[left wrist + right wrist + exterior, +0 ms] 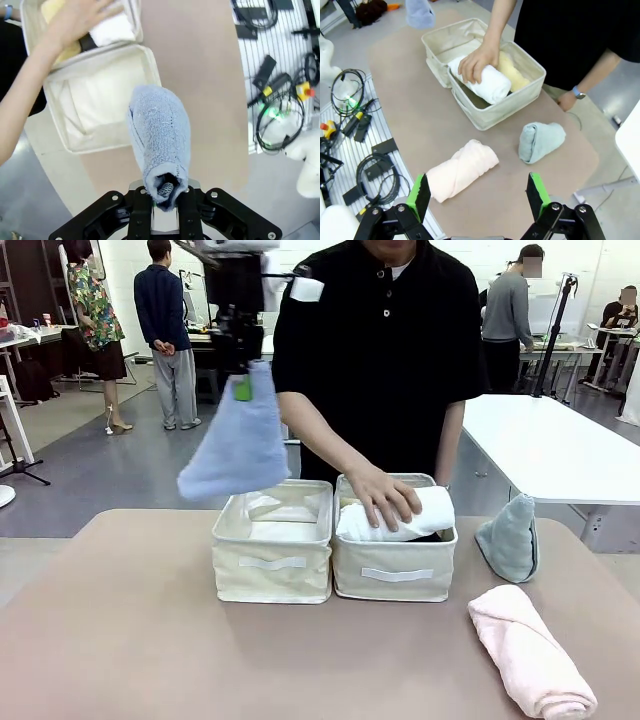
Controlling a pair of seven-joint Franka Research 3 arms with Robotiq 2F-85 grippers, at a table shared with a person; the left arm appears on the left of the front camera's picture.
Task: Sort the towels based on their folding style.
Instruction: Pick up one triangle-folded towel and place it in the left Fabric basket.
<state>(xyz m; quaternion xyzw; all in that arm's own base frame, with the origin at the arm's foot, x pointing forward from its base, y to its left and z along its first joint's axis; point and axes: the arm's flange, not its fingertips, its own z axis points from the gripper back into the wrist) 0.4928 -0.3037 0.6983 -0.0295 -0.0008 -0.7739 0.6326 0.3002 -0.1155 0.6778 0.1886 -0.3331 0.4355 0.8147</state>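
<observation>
Two rolls, white towel (437, 510) and yellow towel (514, 71), lie in the right bin (395, 577). Left end effector (243, 388) grips the blue cone towel (236, 445) high near the left bin (272, 568). Right end effector (480, 196): jaws spread, nothing held. Unsorted: pink roll (530, 652), grey-green cone (510, 540), by the counter's (120, 640) right edge.

The white towel (425, 515) lies under the hand (385, 495), with the pale yellow towel (514, 70) just beside it. Both bins (272, 575) are plain cream. Away from the hand, the blue towel (238, 440) is light, the grey-green towel (510, 538) muted and the pink towel (530, 655) pale. The table (120, 620) is dull beige-brown. The left gripper (243, 385) and right gripper (479, 186) are black with green pads
</observation>
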